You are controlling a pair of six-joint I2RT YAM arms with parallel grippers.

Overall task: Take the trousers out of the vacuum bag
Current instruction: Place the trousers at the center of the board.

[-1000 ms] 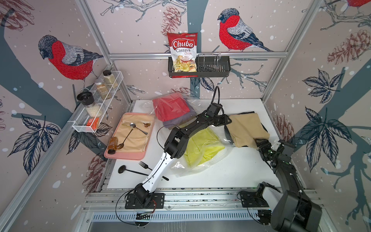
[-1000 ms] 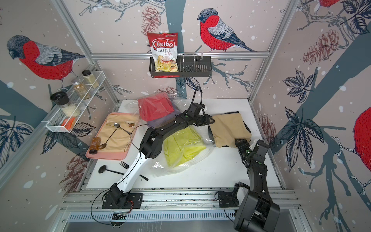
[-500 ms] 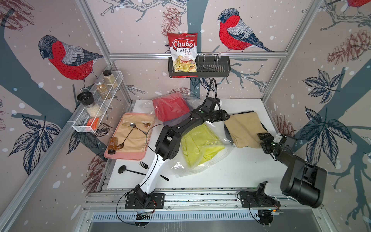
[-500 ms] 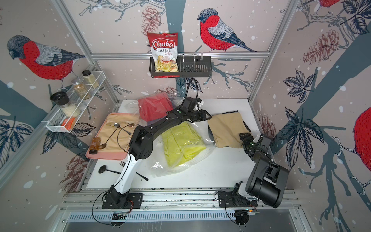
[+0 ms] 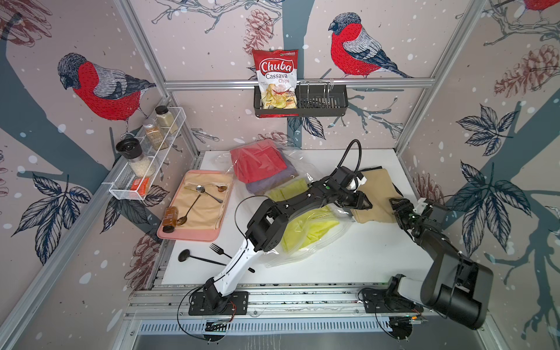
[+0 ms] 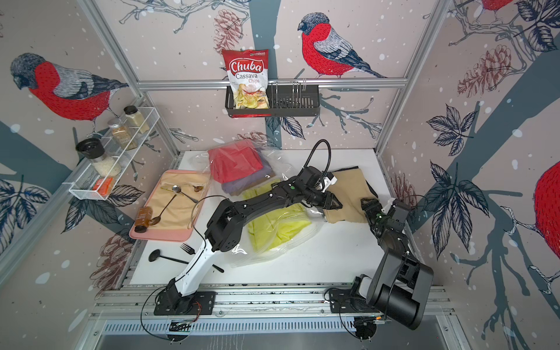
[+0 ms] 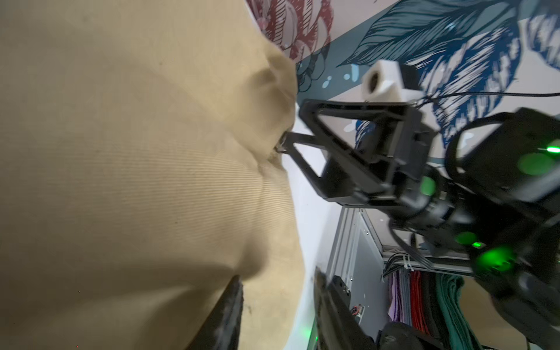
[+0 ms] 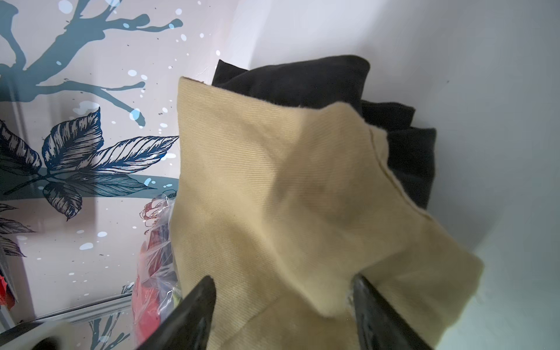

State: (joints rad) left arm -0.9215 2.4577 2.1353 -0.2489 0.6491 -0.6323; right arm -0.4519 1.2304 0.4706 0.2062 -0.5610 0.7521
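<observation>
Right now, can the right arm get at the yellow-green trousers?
Probably not cleanly: the yellow-green trousers lie inside the vacuum bag, the left arm stretches across them, and the mustard trousers sit between them and the right arm.

- Both top views hang high at the front, looking down and back over the whole white table [image 5: 363, 257]; we see nearly the same scene in each.
- Our left wrist camera sits close against the mustard-brown trousers [image 7: 136, 181], facing the right gripper [image 7: 291, 127].
- Our right wrist camera looks past its fingers [image 8: 188, 312] at that same cloth, close up.
</observation>
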